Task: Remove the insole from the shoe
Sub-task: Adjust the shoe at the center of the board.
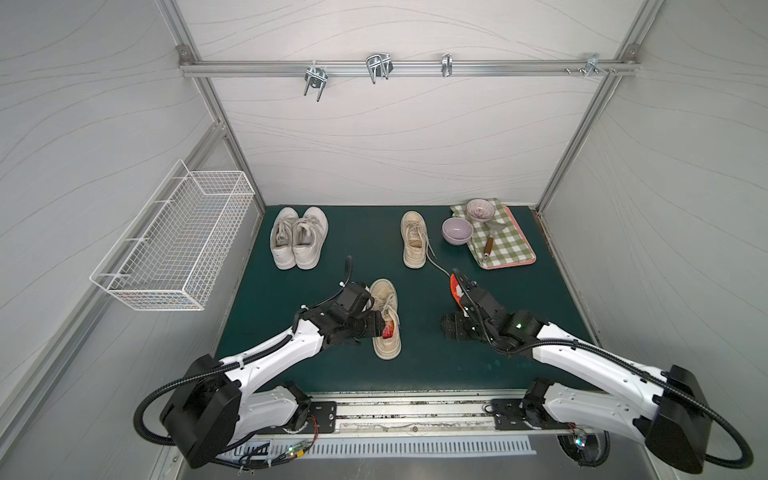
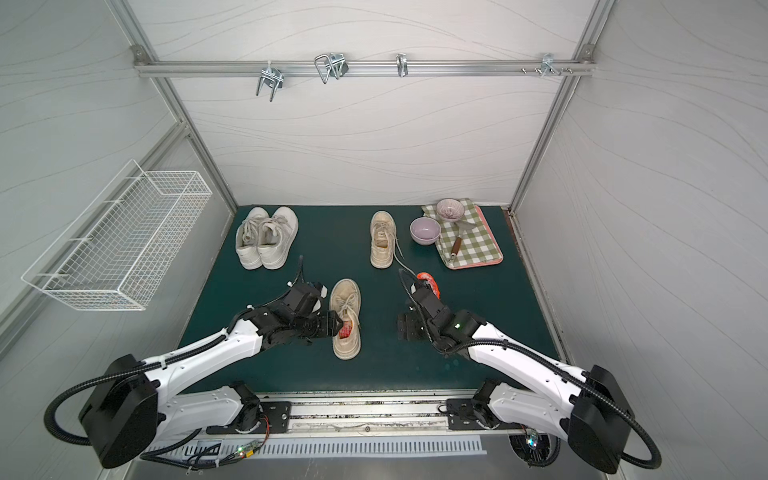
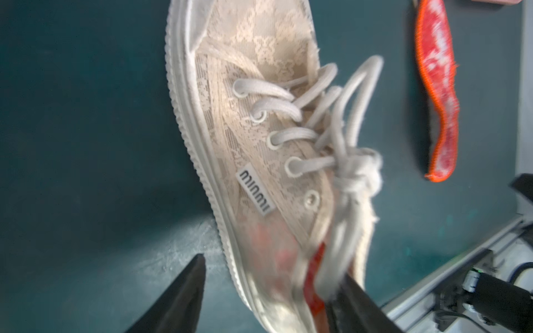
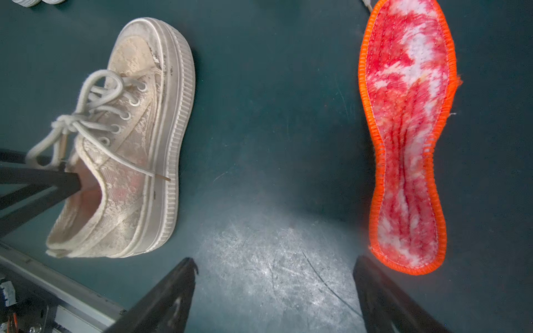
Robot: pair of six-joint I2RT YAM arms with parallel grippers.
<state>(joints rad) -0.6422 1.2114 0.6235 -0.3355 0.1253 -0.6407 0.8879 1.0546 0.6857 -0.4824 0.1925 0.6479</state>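
The shoe (image 1: pixel 385 318) sits near the middle of the bench (image 1: pixel 415 374), a little towards the robot's left. Its long axis runs from the robot to the back wall, with the toe pointing away and the heel towards the front edge. The insole (image 1: pixel 389 330) lies inside it. Only a red patch of it shows in the opening, plus a red tint through the lace side in the left wrist view.

The left gripper (image 3: pixel 274 268) straddles the shoe's left wall. Its fingers (image 3: pixel 184 294) are apart, one inside the opening and one outside, clear of the sole.

A loose insole (image 4: pixel 406 138), red and white with orange stitching, lies on the bench to the right of the shoe. It is roughly parallel to the shoe, with the broad end away from the robot. The right gripper (image 4: pixel 275 261) hovers over bare mat just beside its heel end, fingers wide apart and holding nothing.

The bench has a dark green mat with pale scuffs. At the back are a pair of white sneakers (image 1: pixel 297 237), a single beige shoe (image 1: pixel 414 239) and a checked cloth (image 1: pixel 507 245) carrying bowls. White panelled walls in an aluminium frame close the cell. A wire basket (image 1: pixel 178 241) hangs on the left wall, and a rail with hooks (image 1: pixel 378 66) runs across the back.
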